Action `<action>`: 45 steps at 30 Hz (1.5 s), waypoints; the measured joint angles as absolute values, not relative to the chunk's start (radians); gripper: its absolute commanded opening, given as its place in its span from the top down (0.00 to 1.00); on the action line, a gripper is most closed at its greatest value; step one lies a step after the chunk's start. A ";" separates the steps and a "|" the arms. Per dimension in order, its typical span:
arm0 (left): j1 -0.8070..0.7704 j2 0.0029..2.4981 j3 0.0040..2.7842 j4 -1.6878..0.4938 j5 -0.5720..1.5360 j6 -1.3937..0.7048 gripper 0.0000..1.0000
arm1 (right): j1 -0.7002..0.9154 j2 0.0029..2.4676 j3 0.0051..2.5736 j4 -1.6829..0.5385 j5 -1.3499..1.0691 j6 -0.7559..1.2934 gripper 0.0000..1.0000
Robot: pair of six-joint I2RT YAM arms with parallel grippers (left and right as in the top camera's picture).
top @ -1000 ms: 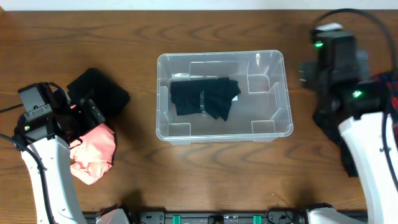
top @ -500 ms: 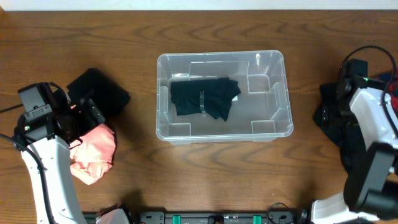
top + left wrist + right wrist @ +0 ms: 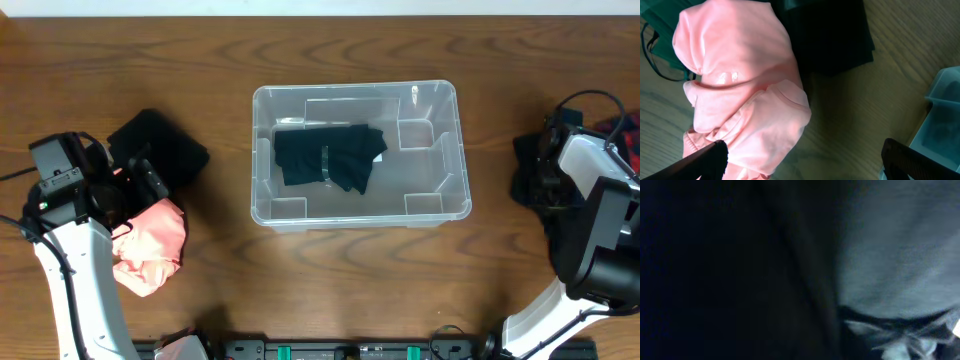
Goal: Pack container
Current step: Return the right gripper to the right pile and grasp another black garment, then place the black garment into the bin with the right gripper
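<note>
overhead, the brown wooden table (image 3: 330, 290) carries the clear rectangular plastic container (image 3: 460, 212) at centre, a folded black garment (image 3: 330, 157) inside. a crumpled pink cloth (image 3: 740, 90) lies under the left gripper (image 3: 805, 160), spread wide, empty. the right gripper (image 3: 538, 178) is buried in dark cloth (image 3: 520, 190); its opening i cannot tell, and it may drag up several pieces

Robot laboratory workstation.
A left arm (image 3: 75, 270) and right arm (image 3: 600, 230) are mounted at a wood-grain bench (image 3: 330, 280); a black rail (image 3: 350, 352) is fitted along its front edge.
</note>
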State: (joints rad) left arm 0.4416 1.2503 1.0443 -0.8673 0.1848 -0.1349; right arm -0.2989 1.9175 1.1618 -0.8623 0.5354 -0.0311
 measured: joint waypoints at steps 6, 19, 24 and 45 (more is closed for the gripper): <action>0.442 1.250 1.044 -0.868 0.185 -0.135 0.02 | -0.274 1.878 1.172 -0.893 0.543 -0.025 0.99; 0.442 1.250 1.044 -0.868 0.185 -0.135 0.02 | 0.097 1.361 1.349 -0.765 0.341 -0.203 0.99; 0.442 1.250 1.044 -0.868 0.185 -0.135 0.02 | 0.282 1.274 1.366 -0.752 0.216 -0.273 0.99; 0.442 1.250 1.044 -0.867 0.185 -0.135 0.02 | 0.580 1.633 1.266 -0.832 0.097 -0.356 0.01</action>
State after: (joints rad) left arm 0.4416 1.2503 1.0443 -0.8673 0.1848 -0.1349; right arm 0.5804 1.6325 1.2663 -0.8322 0.0975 -0.3561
